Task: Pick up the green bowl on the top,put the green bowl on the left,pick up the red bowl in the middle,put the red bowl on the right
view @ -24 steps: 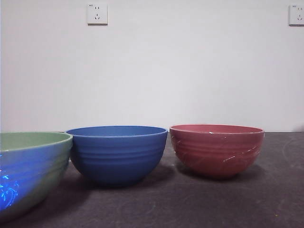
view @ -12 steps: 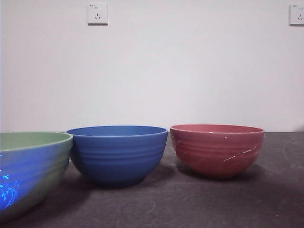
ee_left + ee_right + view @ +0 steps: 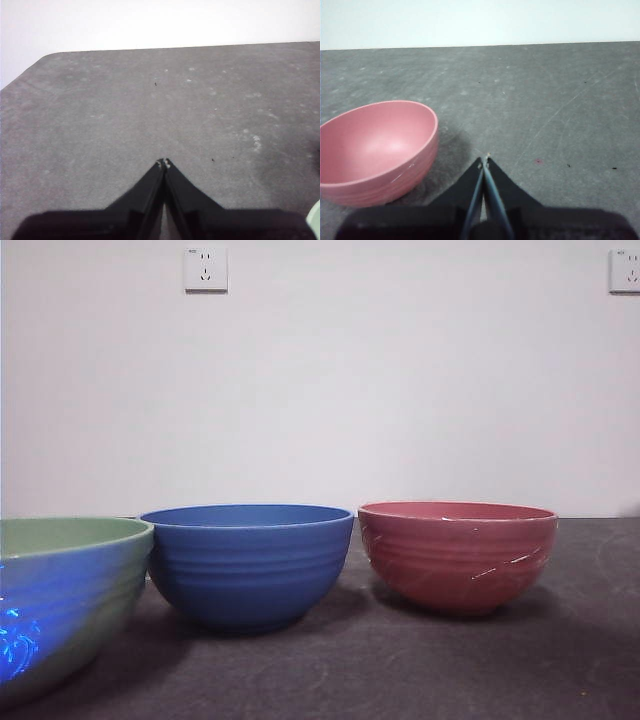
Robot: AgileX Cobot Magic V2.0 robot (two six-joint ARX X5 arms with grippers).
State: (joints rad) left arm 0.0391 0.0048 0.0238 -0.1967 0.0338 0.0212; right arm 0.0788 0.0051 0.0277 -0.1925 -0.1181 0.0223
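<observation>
While both tools rest closed, green bowl [image 3: 65, 600] and red bowl [image 3: 457, 555] flank blue bowl [image 3: 247, 562].

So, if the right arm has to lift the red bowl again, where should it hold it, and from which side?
Probably by the rim, coming from above. The red bowl stands upright and empty, its thin rim open all round, while the rounded, ribbed wall gives no flat grip. The rim part nearest the right end effector, which is shut beside it, looks easiest; the blue bowl stands close on the far side.
</observation>
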